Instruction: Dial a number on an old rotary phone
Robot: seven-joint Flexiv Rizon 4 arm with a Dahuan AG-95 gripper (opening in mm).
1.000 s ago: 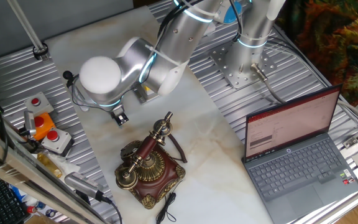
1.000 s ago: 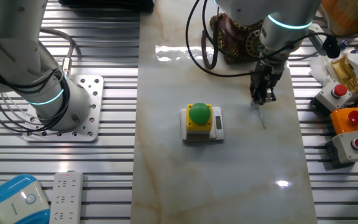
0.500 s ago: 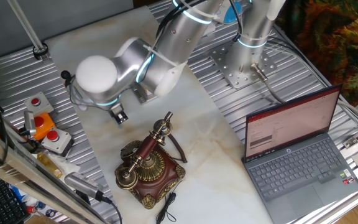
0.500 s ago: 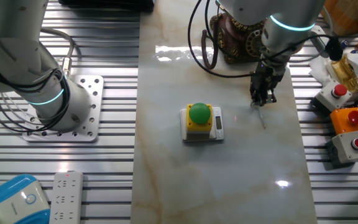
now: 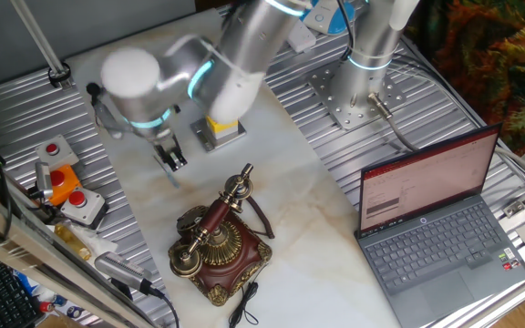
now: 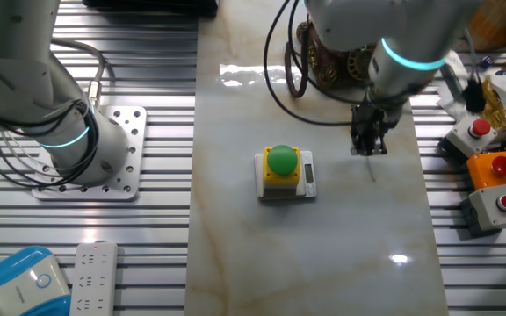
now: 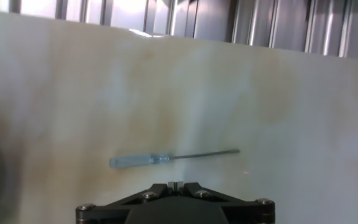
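The old rotary phone (image 5: 217,241), dark wood with brass trim, stands near the table's front edge with its handset on the cradle. In the other fixed view the arm partly hides the phone (image 6: 336,54). My gripper (image 5: 172,159) hangs over the marble well short of the phone, not touching it. The jaws are shut with nothing between them (image 7: 175,184). A thin screwdriver with a clear handle (image 7: 166,158) lies flat on the marble just below the fingertips; the same screwdriver (image 6: 372,167) shows as a faint line.
A yellow box with a green button (image 6: 281,169) sits mid-table. Grey and orange boxes with red buttons (image 6: 490,167) stand beside the marble. An open laptop (image 5: 431,228) is at the right, a second arm's base (image 6: 95,162) and a power strip (image 6: 95,279) on the ribbed metal.
The arm has swung away from the phone, carrying the shut gripper a little farther back over the marble. The phone and the screwdriver have not moved.
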